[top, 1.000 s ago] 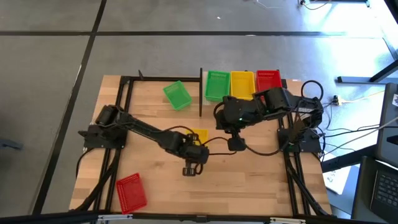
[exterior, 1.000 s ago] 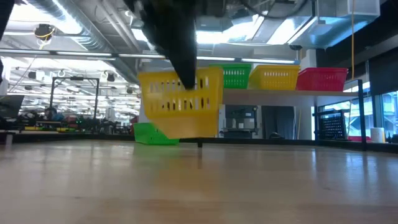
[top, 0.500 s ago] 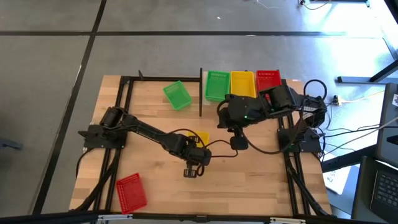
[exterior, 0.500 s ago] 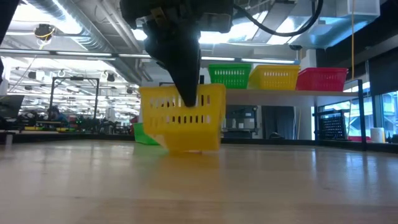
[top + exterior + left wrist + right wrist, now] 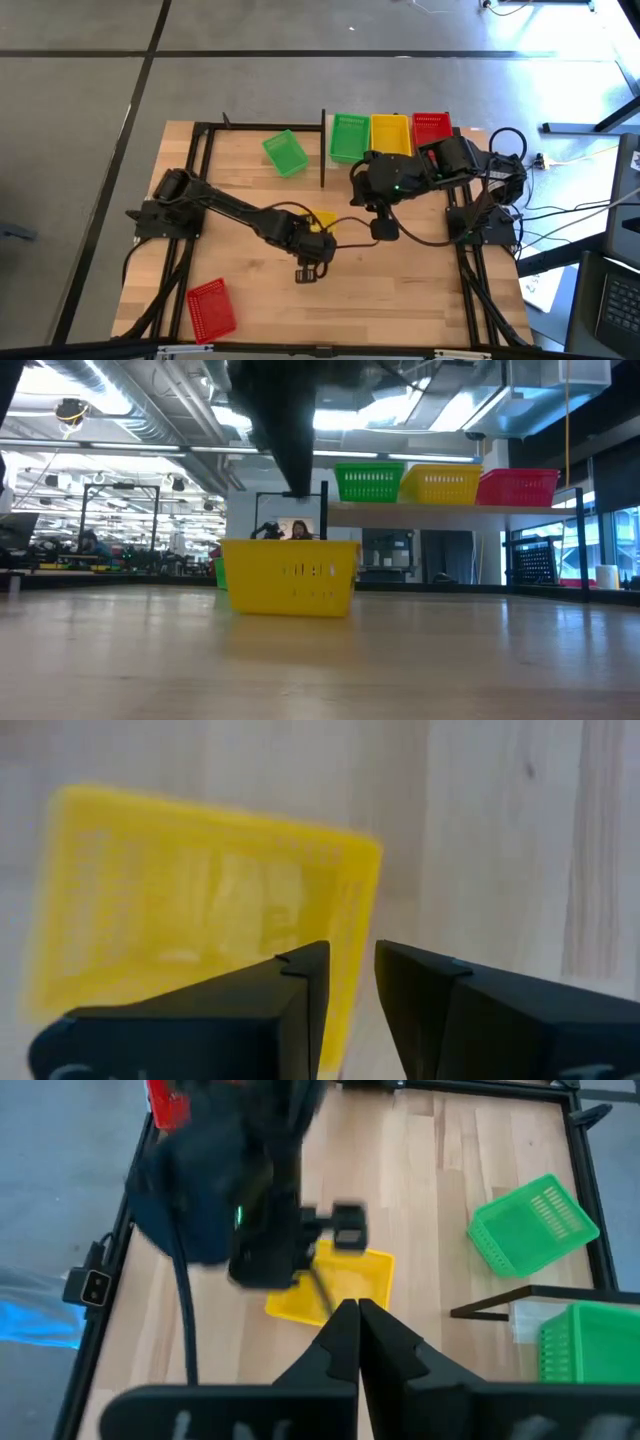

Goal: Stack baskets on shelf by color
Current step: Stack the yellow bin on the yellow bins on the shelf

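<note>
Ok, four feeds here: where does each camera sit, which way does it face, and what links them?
High: above the table, looking straight down on both arms and the shelf.
Low: table-top height, looking across at the yellow basket; one dark finger hangs above it.
Left wrist: looks down past the left tool, open, onto that basket.
Right wrist: looks past the shut right tool at the left arm.
Shared: the yellow basket appears in all four.

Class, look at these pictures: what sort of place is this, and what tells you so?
Probably a robotics lab or workshop: two robot arms are mounted on a framed wooden table, the ceiling shows exposed ducts, and cluttered workbenches stretch behind.
</note>
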You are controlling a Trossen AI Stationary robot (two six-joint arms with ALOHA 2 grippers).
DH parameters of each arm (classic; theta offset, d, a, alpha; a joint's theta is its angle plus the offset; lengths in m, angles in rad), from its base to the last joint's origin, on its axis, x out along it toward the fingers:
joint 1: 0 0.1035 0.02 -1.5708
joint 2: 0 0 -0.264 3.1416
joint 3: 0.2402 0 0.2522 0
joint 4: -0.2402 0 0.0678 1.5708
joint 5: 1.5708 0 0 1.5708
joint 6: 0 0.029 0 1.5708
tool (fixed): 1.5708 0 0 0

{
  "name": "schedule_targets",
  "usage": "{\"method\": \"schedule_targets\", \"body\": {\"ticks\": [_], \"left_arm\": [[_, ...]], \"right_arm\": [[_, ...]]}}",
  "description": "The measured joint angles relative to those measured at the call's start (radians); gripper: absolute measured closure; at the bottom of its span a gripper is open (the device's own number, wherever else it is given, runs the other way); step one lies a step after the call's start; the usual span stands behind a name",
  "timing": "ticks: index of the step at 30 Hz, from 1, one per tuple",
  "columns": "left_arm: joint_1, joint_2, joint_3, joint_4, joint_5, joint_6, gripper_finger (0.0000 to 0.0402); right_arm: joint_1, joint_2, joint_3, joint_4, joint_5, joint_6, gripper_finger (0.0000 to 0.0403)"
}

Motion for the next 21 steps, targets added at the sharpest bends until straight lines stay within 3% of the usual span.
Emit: {"method": "schedule_targets", "body": {"ticks": [8, 13, 18, 21], "left_arm": [[-0.06, -0.195, 0.003, -0.14, -0.127, -0.041, 0.0325], [-0.099, -0.324, 0.003, -0.2, -0.234, -0.053, 0.0327], [-0.122, -0.435, 0.003, -0.243, -0.335, -0.078, 0.0327], [-0.121, -0.496, 0.003, -0.283, -0.367, -0.08, 0.0327]], "right_arm": [[0.048, -0.01, 0.0, -0.008, 0.062, 0.079, 0.0402], [0.079, -0.01, 0.001, -0.055, 0.194, 0.202, 0.0402], [0.092, -0.012, -0.019, -0.082, 0.362, 0.424, 0.0402], [0.091, -0.01, -0.048, -0.118, 0.406, 0.548, 0.0402]]}}
